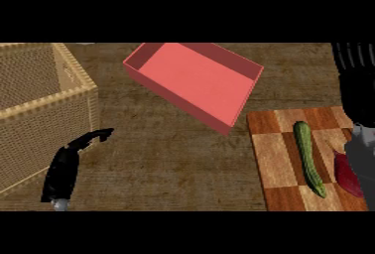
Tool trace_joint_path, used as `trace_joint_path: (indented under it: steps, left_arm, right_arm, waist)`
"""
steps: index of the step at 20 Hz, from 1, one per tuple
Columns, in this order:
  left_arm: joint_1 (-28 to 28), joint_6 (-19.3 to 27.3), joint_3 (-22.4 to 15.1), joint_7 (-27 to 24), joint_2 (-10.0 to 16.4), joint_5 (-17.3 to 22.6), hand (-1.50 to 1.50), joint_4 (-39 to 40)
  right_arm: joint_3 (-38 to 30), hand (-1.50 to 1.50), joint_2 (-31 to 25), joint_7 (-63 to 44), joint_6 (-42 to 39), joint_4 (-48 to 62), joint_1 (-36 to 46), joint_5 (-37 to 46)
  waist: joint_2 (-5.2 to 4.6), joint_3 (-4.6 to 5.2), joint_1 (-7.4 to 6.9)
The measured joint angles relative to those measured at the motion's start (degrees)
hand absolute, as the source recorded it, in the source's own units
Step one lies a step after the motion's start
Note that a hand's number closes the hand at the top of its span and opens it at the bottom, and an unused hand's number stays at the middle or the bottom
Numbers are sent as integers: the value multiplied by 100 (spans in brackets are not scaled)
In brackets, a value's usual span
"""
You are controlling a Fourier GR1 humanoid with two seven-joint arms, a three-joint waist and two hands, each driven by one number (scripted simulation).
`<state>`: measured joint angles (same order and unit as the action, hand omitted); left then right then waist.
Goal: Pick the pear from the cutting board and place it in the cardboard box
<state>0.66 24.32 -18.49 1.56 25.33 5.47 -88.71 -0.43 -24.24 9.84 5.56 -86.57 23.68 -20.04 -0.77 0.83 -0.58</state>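
- Tan basket [51, 124]: far to the left of the right hand [360, 94], across the surface [176, 163]. Open top, tall walls.
- Right hand: a black mass at the view's right edge, over the board's [282, 149] far corner. The edge cuts it off, so I cannot tell whether it is apart or clamped on anything.
- Pear: in sight. Below that hand the board shows only a cucumber [309, 158] and the dark red pear [348, 176] against the forearm. The pear is partly hidden behind the arm, not held in the hand.
- Left hand [67, 168]: low, just right of the basket's wall. It is relaxed, apart, holds nothing and is resting.
- Step, as I judge it: reaching for the pear, before the grasp.
- To do it well:
  - confirm the pear is in hand before leaving the board;
  - rise straight up, clear of the cucumber;
  - travel left and cross the box rim from above, not into the wall;
  - let go only once inside the walls.
- Risk: the red box [198, 84], set askew, lies between hand and basket. The basket is farther but also open, so it is an easy wrong target.
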Motion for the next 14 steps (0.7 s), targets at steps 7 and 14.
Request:
trace_joint_path:
  steps: [7, 14]
  left_arm:
    - [-639, -672, 103, -298, 375, 40, 0, -278]
    - [-993, -1433, 87, -669, 558, 259, 0, -258]
  right_arm:
    - [-1086, -150, -1394, -323, -1591, 564, -403, -984]
    - [-1686, -150, -2623, 1058, -3560, 2048, -1310, -604]
  waist:
    - [60, -85, 343]
    - [4, -113, 234]
